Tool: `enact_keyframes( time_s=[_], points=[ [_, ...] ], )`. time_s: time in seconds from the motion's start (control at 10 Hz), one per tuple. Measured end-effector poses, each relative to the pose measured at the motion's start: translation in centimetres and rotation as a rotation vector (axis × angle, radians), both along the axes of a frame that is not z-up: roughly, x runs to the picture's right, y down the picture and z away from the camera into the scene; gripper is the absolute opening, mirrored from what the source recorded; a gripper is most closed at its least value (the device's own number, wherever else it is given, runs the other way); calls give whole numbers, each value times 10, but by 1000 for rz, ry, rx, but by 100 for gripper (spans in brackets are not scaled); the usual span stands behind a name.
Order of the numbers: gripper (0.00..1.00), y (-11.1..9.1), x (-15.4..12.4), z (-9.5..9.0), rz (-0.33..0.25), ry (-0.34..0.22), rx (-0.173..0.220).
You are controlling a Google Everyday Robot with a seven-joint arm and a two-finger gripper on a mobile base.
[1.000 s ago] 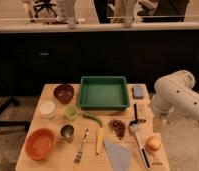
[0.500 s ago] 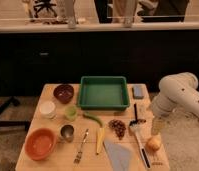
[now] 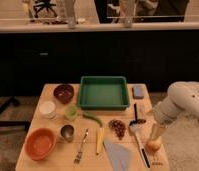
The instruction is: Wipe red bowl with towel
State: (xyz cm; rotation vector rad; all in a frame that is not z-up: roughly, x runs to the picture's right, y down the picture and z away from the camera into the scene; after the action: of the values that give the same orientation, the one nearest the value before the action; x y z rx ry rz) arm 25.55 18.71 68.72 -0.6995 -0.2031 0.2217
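Take the green tray (image 3: 104,106) on your table (image 3: 48,125) as reference. Your red bowl (image 3: 40,143) sits well off to its front-left, near the table's corner. The towel (image 3: 118,155) lies in front of the tray at the near edge. Your gripper (image 3: 155,134) hangs front-right of the tray, just above a round orange thing (image 3: 153,146). You cannot tell whether it is clamped or spread.

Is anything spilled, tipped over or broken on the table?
Nothing stands out. The red bowl sits upright at the front left. The towel lies at the front edge, apart from it, and nothing looks spilled. The gripper hangs over the right side of the table, by a round orange thing.
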Motion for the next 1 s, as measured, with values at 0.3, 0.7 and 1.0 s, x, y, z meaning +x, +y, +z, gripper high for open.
enact_keyframes(
  time_s=[0.3, 0.7, 1.0],
  points=[
    [80, 14, -18, -4, 19, 33, 50],
    [80, 20, -24, -4, 15, 32, 59],
    [80, 20, -25, -4, 15, 32, 59]
  ],
)
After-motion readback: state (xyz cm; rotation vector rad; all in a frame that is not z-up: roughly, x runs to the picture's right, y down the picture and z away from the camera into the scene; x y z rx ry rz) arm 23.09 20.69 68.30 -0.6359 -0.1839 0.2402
